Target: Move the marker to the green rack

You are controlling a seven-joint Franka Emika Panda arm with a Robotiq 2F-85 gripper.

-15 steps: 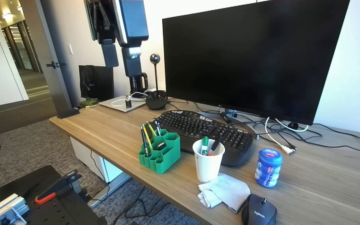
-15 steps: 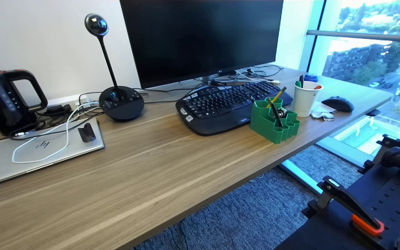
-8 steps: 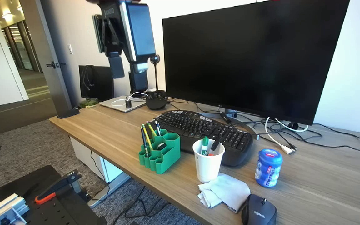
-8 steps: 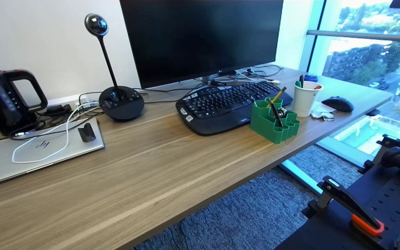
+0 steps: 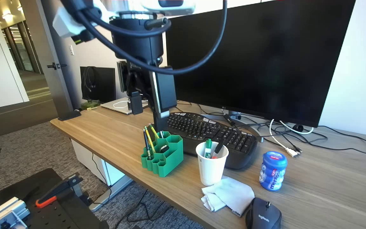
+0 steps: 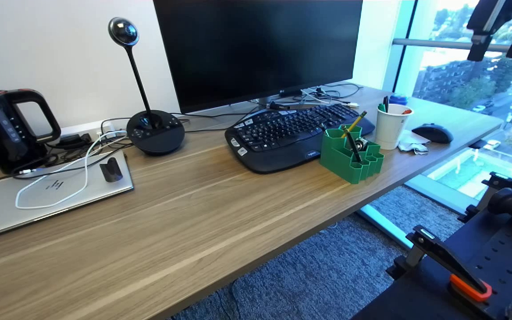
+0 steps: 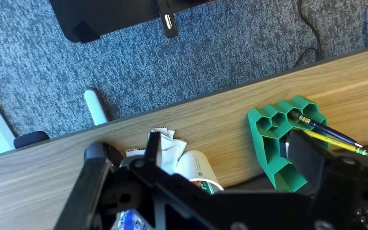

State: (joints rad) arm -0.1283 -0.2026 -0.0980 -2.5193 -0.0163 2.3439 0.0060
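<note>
Desk with light brown wood grain [image 6: 194, 222] is the largest thing before me. At its back stands a wide black flat-screen monitor [image 5: 259, 63], seen in both exterior views, and in front of this monitor lies a curved black keyboard [image 5: 199, 125]. My black two-finger gripper [image 5: 149, 121] points downward above the desk; its fingers [image 5: 160, 123] are spread well apart.

Next in size comes the bright green plastic rack [image 5: 175, 159], formed of six-sided compartments, placed near the front edge of the desk and just beside the keyboard. In the wrist view one of my fingers hides a part of this rack, but I cannot judge well how high above it the finger is. A white paper cup [image 5: 209, 170] stands upright near the rack, apart from it. On the cup's side away from the rack are a folded pale grey cloth [image 5: 230, 192], a blue plastic jar [image 5: 273, 171] with a lid and a dark computer mouse [image 5: 264, 214]; the cloth lies at the foot of the cup, the mouse just beside the cloth.

Smaller are the yellow pencils [image 5: 149, 139] and the dark blue pen [image 7: 324, 127] with lettering, which lean in the rack. The slim black marker [image 5: 219, 146] of my task leans inside the cup, with its upper part above the rim, next to a white marker with green cap [image 5: 208, 149].
</note>
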